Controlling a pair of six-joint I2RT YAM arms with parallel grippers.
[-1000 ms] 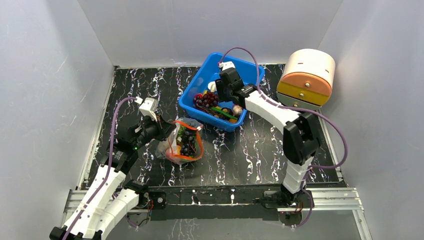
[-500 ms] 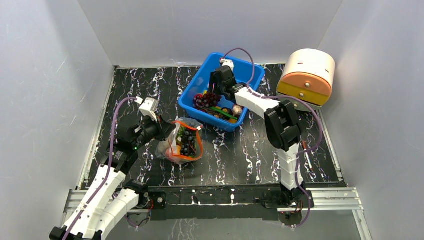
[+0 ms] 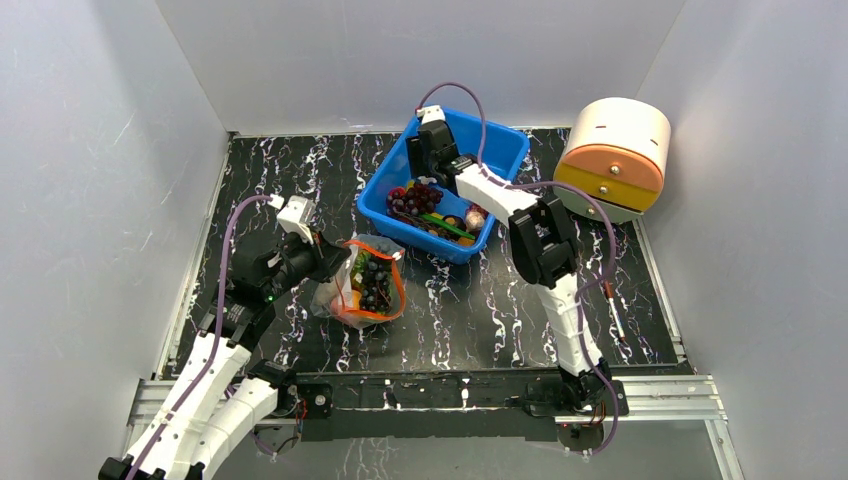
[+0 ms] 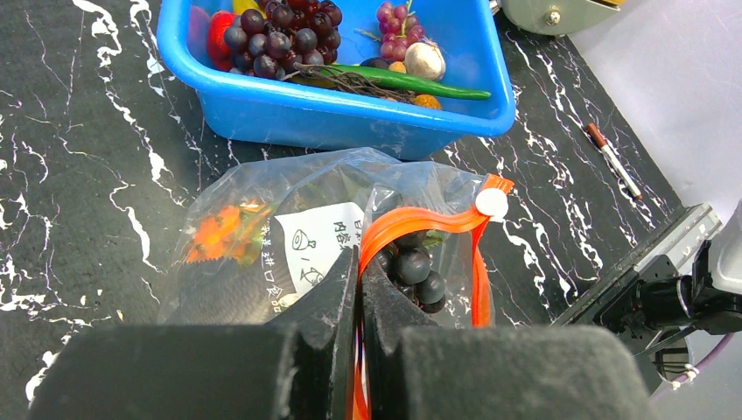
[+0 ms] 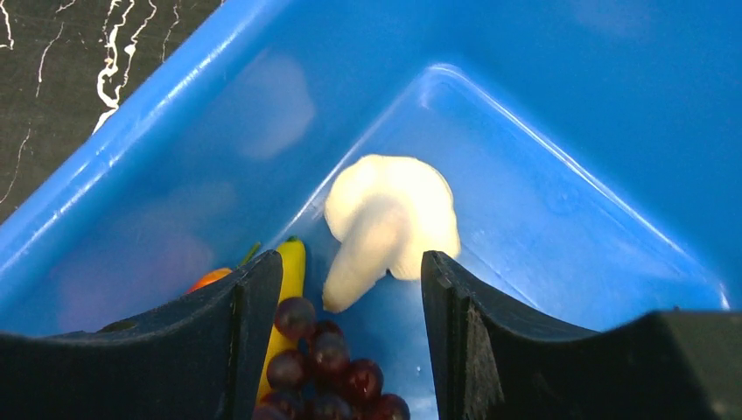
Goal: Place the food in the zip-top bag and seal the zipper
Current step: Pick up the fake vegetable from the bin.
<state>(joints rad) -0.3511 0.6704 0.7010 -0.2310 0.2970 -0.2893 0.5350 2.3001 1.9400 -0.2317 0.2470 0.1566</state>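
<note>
A white label (image 4: 319, 249) with a fish sketch and unreadable characters is seen on the one bag (image 4: 262, 201), set mouth-up on the worktop (image 3: 480, 310) beside the bin (image 4: 350, 118). Its zipper (image 4: 420, 219) is clamped by the left end effector (image 4: 359, 289). The right end effector (image 5: 346, 262) is spread over one white food (image 5: 394, 210) in the bin.

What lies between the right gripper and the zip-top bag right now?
In the top view, a grape bunch and the blue bin's near wall separate the right gripper from the zip-top bag.

zip-top bag (image 4: 289, 236): near end hidden | blue bin (image 4: 350, 114): far rim cropped
</note>
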